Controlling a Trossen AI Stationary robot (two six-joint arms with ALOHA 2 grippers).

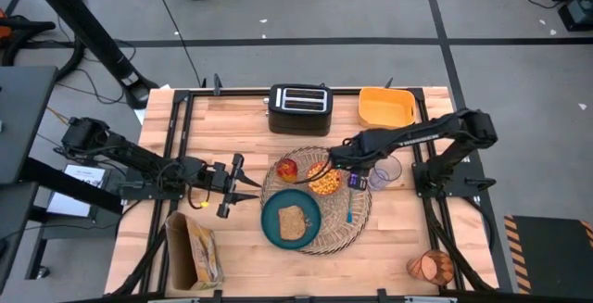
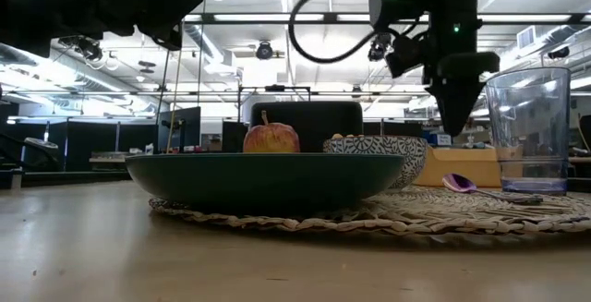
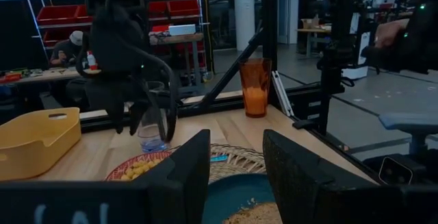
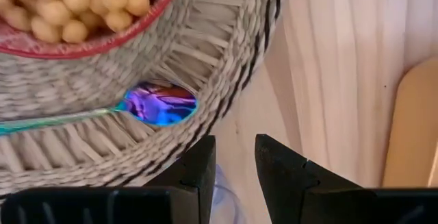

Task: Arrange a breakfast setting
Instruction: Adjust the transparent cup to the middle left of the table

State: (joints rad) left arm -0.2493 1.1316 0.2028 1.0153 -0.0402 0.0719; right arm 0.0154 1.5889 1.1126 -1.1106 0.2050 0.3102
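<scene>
Toward the desk's right edge, over the woven placemat [image 1: 341,236] rim, the right gripper [image 4: 235,148] hovers narrowly parted and empty above the blue spoon [image 4: 159,104]. To reach the glass, likely next, move right, clear of the spoon. The left gripper [image 3: 236,148] waits spread.

White lettering shows on the right arm in the high view, and pale hand-marked letters on the gripper in the left wrist view. A white sheet [image 1: 82,173] lying beside the worktop's left edge in the high view carries dark print, but it is too small to make out. The paper bag [image 1: 192,250] at the worktop's near left shows a coloured panel, yet no words on it can be read.
</scene>
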